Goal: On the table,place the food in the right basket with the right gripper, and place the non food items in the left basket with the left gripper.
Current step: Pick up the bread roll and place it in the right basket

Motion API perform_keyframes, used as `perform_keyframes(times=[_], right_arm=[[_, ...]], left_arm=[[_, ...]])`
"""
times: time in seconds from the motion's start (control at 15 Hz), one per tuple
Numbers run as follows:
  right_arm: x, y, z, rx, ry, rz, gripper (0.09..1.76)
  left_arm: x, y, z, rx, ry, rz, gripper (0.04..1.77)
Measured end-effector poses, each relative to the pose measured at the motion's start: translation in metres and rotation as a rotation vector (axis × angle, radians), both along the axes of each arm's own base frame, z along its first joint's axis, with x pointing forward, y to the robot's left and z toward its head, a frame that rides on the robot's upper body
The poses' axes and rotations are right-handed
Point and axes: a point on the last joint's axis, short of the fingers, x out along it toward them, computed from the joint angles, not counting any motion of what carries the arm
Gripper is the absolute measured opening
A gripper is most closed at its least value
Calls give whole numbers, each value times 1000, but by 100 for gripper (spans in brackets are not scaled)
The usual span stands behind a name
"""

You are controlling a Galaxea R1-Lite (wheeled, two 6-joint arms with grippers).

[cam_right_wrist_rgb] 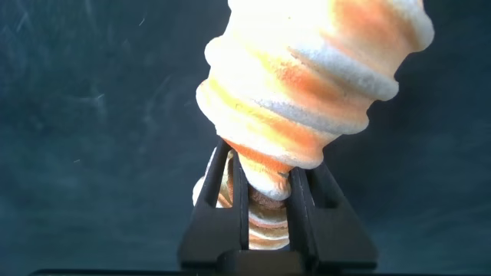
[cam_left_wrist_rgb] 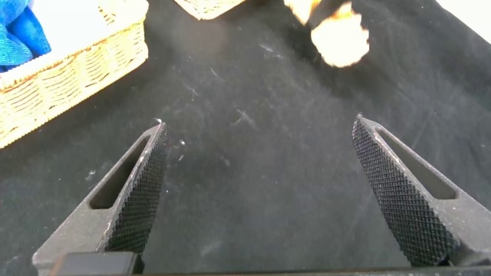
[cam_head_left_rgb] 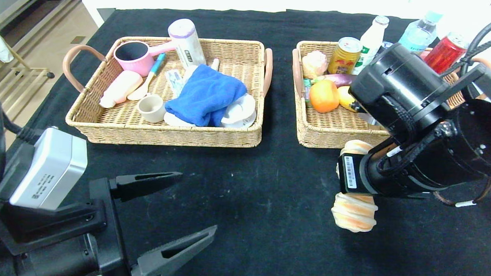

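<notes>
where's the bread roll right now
In the head view the bread roll is on the robot's right, clamped in the right claw above the black table, just in front of the right basket.

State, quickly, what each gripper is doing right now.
Left gripper: open, holding nothing, above the table.
Right gripper: closed on the bread roll.

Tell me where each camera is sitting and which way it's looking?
Head view: on the robot's head, looking forward and down at the table and both baskets; both arms show.
Left wrist view: on the left arm, looking past the open left gripper at the table.
Right wrist view: on the right arm, looking along the right gripper, shut on the bread roll.
Shared: the bread roll shows in all three views.
</notes>
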Motion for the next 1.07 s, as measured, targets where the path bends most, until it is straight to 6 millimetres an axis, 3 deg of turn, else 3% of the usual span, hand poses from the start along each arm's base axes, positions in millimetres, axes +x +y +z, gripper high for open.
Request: perform_keyframes(times=[0.4,0.73,1.07], right_arm=[[7,-24,24,-38,-127,24,38],[18,-54,57,-50,-250,-2,38],[50,-80,76,-65,-420,-68,38]], left_arm=[[-1,0,-1,12,-9,-4,172],[-1,0,-2,15,-9,-8,172],[-1,0,-2,12,-8,-13,172]])
